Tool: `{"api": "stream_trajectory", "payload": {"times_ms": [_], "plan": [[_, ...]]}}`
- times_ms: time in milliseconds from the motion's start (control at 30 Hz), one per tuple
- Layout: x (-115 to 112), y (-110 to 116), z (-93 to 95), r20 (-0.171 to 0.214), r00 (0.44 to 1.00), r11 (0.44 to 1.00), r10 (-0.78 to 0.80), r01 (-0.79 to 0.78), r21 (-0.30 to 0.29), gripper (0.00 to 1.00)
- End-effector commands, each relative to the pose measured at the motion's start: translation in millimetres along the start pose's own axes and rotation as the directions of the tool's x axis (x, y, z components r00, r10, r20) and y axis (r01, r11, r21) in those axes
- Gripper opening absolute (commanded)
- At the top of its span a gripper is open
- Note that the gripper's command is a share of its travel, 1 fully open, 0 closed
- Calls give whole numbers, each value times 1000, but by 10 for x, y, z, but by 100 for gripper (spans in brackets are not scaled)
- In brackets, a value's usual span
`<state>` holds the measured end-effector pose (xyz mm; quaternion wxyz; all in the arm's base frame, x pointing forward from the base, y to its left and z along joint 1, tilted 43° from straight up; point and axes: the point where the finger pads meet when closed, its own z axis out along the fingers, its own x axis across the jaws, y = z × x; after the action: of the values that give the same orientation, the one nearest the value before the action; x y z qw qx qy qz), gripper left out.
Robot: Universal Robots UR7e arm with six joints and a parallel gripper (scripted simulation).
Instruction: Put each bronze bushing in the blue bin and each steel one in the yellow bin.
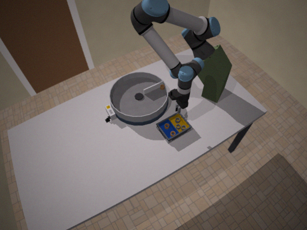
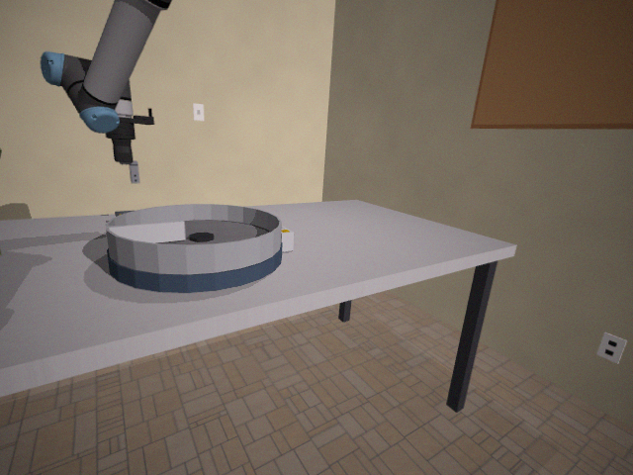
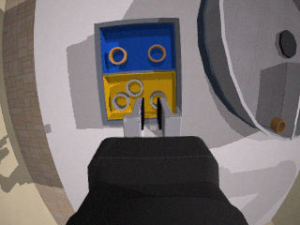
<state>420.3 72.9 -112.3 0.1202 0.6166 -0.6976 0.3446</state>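
Observation:
One bronze bushing [image 1: 162,86] rests on the grey turntable [image 1: 138,97] against a white fence near the rim; it also shows in the wrist view [image 3: 277,126]. The blue bin [image 1: 167,130] holds two bronze bushings [image 3: 118,55]. The yellow bin [image 1: 180,122] holds three steel bushings [image 3: 134,86]. My gripper [image 1: 179,109] hangs high above the yellow bin's near edge, beside the turntable. In the wrist view its fingers stand a little apart with nothing between them. It also shows in the exterior view [image 2: 134,173], well above the table.
A tall green block [image 1: 214,74] stands behind the arm at the table's right. A small white control box [image 1: 109,112] sits at the turntable's left side. The turntable has a raised wall [image 2: 194,245] and a dark hub [image 1: 138,96].

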Motion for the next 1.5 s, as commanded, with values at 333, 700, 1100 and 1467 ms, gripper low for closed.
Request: {"api": "stream_trajectory", "payload": {"times_ms": [333,700,1100,1467], "plan": [[846,187,85,2,997,997,72,-72,2,40],[1351,301,139,2,993,993,116,-116,2,40],[1856,414,193,2,987,987,159,-159,1,40],[2361,528,247,2,979,979,202,-202,1,40]]}}
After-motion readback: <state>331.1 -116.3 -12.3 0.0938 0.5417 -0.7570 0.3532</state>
